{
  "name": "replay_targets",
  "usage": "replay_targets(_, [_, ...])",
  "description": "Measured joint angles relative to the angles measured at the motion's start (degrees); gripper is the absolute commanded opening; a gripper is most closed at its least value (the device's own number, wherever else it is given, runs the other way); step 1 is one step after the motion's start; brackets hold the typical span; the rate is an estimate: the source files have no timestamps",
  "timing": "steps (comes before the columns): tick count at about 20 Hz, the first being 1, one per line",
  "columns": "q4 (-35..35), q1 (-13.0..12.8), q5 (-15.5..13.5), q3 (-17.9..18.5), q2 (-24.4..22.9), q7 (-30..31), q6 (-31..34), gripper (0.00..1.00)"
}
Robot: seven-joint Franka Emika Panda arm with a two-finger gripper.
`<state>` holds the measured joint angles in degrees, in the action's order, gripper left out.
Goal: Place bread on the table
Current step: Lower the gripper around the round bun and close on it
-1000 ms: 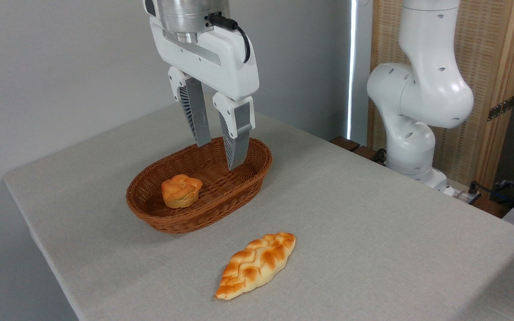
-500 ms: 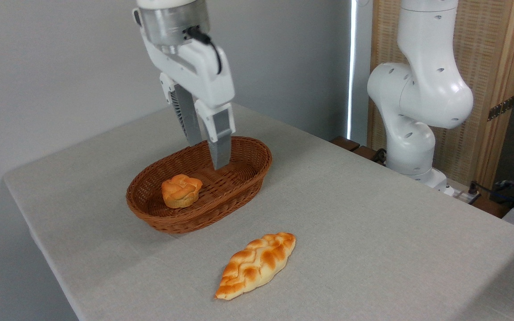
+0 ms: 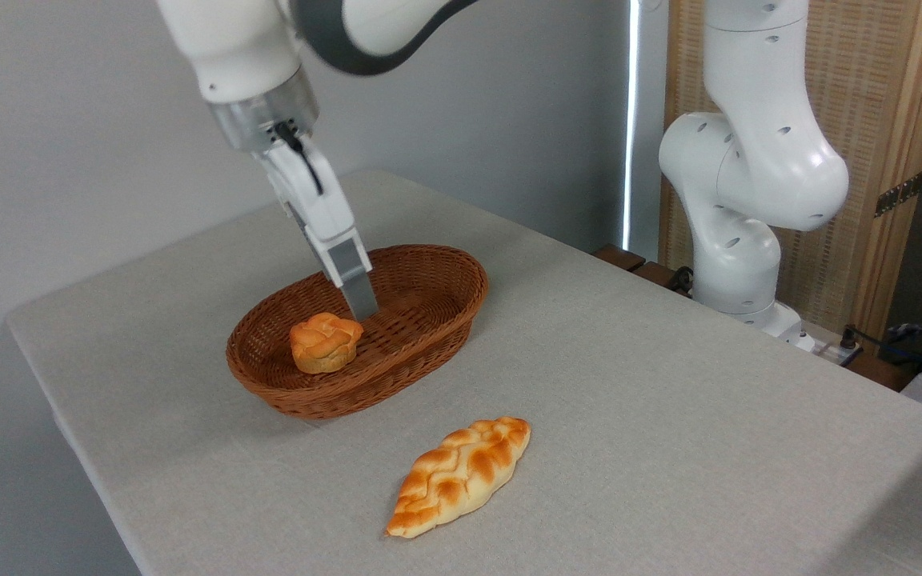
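Knotted golden-orange bun [image 3: 325, 342]: sitting inside the oval brown wicker basket [image 3: 429, 336], toward its left end. Gripper [image 3: 362, 308]: hanging tilted, seen edge-on, tip just beside the bun; jaw state indiscernible. Braided leaf-shaped loaf [image 3: 461, 475]: lying on the grey-beige cloth-covered table [image 3: 669, 416], in front of the basket.

Fixed single camera | raised at the near corner of the desk [image 3: 629, 384] | looking down and across | medium-close

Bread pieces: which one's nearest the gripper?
The small round knotted bun inside the wicker basket, right beside the gripper. The long braided loaf lies out on the table.
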<state>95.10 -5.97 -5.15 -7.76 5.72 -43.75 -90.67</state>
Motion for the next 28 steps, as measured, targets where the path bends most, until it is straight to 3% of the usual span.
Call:
replay_targets(4, [0.02, -0.14, 0.00, -2.56, 3.28, 2.08, -1.29, 1.00])
replay_targets(8, [0.05, -0.20, 0.00, -4.99, 6.30, 11.16, -5.25, 1.00])
replay_targets(16, [0.07, -1.75, -0.21, -5.63, 9.38, 22.03, -11.59, 1.00])
replay_targets(23, [0.32, -2.84, -0.21, -5.84, 10.81, 22.90, -12.15, 1.00])
replay_targets(26, [0.40, -3.11, -0.21, -5.84, 11.01, 22.90, -12.15, 0.87])
replay_targets(28, [0.44, -3.11, -0.21, -5.84, 11.02, 22.90, -12.15, 0.71])
